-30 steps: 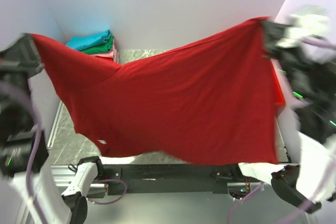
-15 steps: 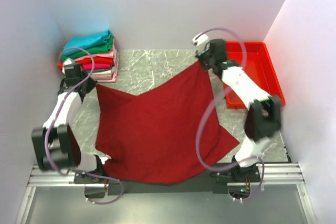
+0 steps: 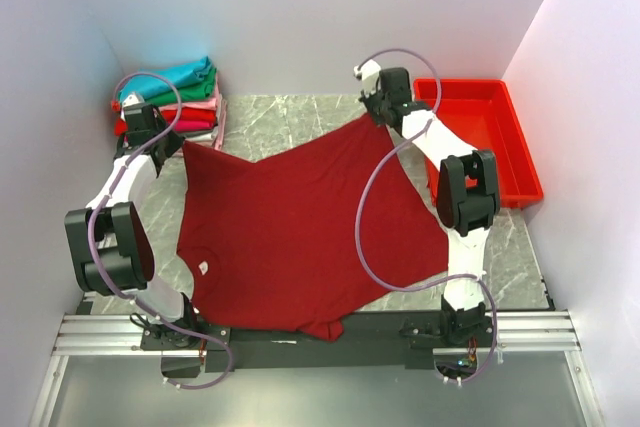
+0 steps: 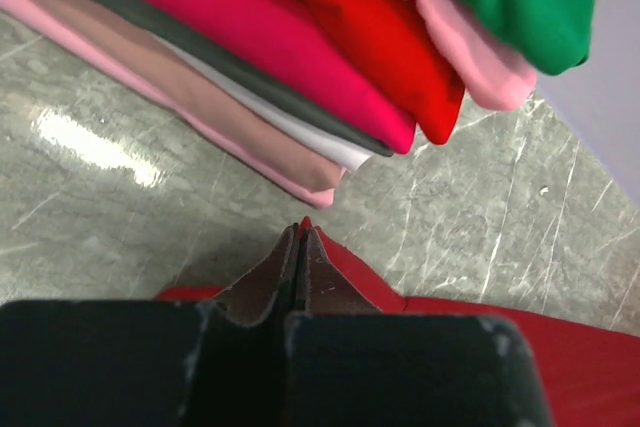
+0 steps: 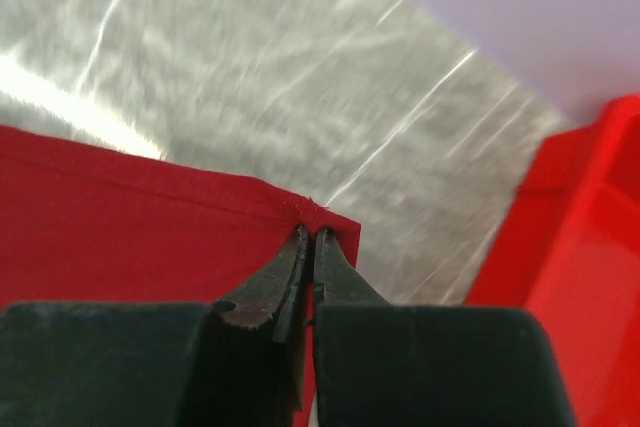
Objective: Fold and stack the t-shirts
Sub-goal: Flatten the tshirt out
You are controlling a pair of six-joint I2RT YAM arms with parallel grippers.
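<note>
L tool, R tool pinch dark red t-shirt corners; tray beside R

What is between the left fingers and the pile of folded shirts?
Only bare grey marble table separates the left fingers from the folded colourful cloth shirts, in the left wrist view.

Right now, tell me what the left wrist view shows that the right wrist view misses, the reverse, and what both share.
Only the left wrist view: the stack of folded cloth t-shirts, pink, grey, magenta, red and green, just beyond the left gripper. Only the right wrist view: the rigid bright red plastic tray, beside the right gripper. Both: the grey marbled table top and a corner of the large dark red cloth t-shirt, pinched in a shut gripper.
</note>
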